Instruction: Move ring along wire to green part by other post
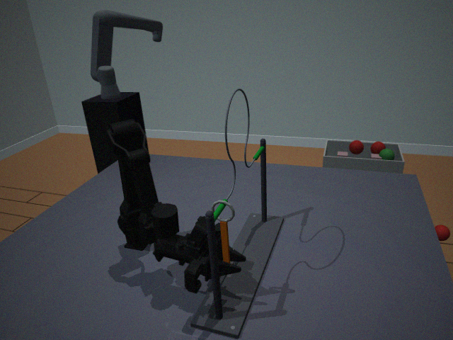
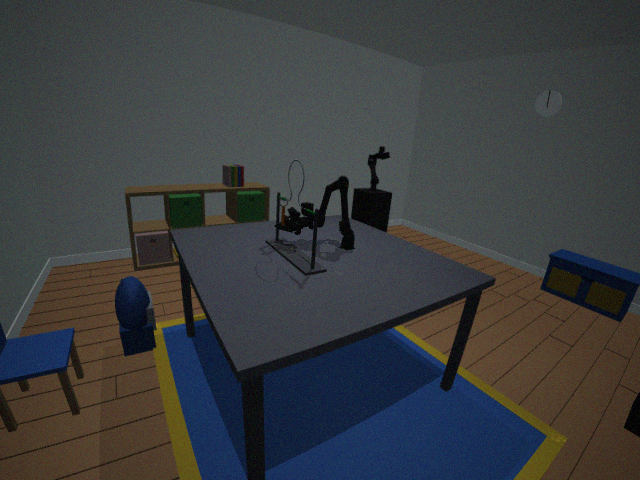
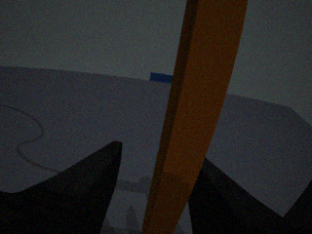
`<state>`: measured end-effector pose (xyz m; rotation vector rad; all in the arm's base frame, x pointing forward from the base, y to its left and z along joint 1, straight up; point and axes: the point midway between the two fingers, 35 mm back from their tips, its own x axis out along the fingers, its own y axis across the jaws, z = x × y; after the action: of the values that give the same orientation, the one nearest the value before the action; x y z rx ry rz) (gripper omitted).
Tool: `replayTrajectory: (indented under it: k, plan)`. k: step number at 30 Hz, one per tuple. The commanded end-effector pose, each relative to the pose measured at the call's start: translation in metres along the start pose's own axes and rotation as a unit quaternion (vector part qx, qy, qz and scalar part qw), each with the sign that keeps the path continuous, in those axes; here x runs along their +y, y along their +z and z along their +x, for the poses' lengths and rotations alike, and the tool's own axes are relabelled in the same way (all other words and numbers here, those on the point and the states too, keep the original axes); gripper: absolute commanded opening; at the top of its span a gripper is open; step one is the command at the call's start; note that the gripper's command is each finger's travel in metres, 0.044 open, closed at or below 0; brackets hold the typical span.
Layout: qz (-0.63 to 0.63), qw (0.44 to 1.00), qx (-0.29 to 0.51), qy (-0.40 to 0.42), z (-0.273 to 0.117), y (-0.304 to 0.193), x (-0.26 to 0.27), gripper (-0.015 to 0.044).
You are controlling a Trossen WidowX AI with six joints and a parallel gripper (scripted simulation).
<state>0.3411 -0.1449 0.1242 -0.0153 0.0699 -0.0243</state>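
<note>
Leftmost in the top view stood the black WidowX arm (image 1: 136,183) (image 2: 330,198), reaching low and rightward to its gripper (image 1: 243,264) (image 2: 287,226) (image 3: 161,151). The fingers were apart, one on either side of the orange handle (image 1: 224,243) (image 2: 283,214) (image 3: 200,107) and not yet clamped on it; their tips reached past it. The near post (image 1: 213,270) (image 2: 277,217) rose in front of the gripper; I could not tell whether they touched. Just right of that post's top, the ring (image 1: 233,212) (image 2: 287,202) hung around the near green sleeve (image 1: 220,208) (image 2: 282,198), its handle hanging below, long axis close to upright.

The close turned on that axis: the handle ran across the reach of the fingers, and in the wrist view it leaned, lying closer to the right-hand finger than the left. Centring first would probably have spared the ring a sideways tug. Farther right stood the far post (image 1: 263,183) (image 2: 314,242), its green sleeve the goal beyond the looping grey wire (image 1: 226,132) (image 2: 303,178).
</note>
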Motion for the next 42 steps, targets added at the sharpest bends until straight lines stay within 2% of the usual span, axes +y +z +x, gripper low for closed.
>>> replayTrajectory:
  k: [1, 8, 20, 42]
  plan:
    - [0.002, 1.000, 0.000, -0.002, 0.000, 0.000, -0.001, 0.0160]
    - [0.002, 1.000, 0.000, -0.002, 0.000, 0.000, -0.001, 0.0160]
    - [0.000, 1.000, 0.000, 0.000, 0.000, 0.000, 0.000, -0.0150]
    - [0.001, 1.000, -0.001, -0.002, -0.001, 0.014, -0.003, -0.0150]
